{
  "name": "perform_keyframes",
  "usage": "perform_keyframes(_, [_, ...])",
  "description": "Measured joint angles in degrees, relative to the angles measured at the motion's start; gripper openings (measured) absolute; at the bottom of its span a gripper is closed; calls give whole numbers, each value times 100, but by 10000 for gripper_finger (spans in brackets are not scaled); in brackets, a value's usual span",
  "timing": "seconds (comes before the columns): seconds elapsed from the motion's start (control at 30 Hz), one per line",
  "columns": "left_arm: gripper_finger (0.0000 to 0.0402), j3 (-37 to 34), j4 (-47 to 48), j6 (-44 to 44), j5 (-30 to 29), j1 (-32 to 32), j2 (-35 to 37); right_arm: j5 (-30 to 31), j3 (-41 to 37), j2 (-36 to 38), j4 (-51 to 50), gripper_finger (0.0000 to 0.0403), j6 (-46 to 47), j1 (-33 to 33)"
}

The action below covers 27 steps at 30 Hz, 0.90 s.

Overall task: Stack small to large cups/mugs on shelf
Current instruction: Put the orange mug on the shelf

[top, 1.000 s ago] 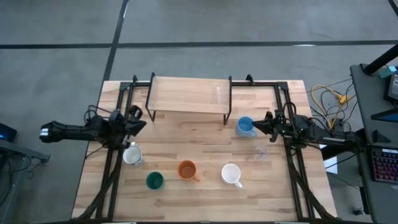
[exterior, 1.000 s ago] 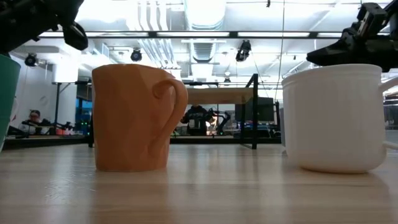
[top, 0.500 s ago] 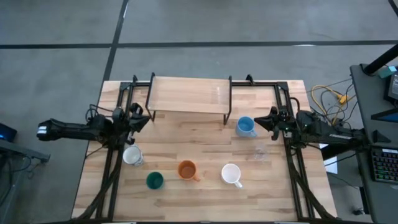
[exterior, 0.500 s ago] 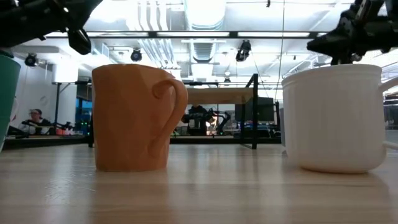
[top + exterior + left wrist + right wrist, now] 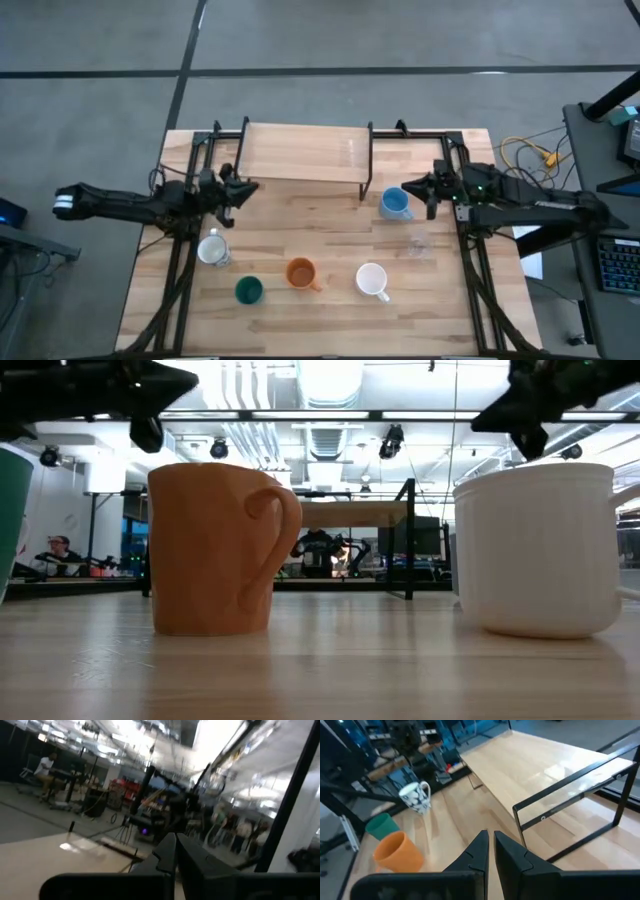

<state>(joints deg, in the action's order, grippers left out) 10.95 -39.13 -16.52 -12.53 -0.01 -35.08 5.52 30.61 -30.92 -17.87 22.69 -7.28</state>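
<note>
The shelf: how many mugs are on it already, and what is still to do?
None yet: the shelf is bare. Both grippers are shut and empty; the right gripper is beside the light blue mug. The orange mug and plain white mug remain on the table.

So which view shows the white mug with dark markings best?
The right wrist view: the white mug with dark markings stands side-on, pattern and handle clear. The high view shows only its rim from above. The low and left wrist views miss it.
</note>
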Motion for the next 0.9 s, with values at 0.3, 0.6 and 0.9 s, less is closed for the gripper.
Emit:
perform_keyframes(0.3, [0, 266, 359, 794, 2, 0, -417, 843, 665, -930, -10, 22, -288, 890])
perform_keyframes(0.6, [0, 261, 376, 1174, 17, 0, -502, 1818, 1380, -1738, 6, 22, -292, 2114])
perform_keyframes(0.9, [0, 245, 364, 1406, 24, 0, -556, 2224, 2262, -2905, -5, 22, -220, 2876])
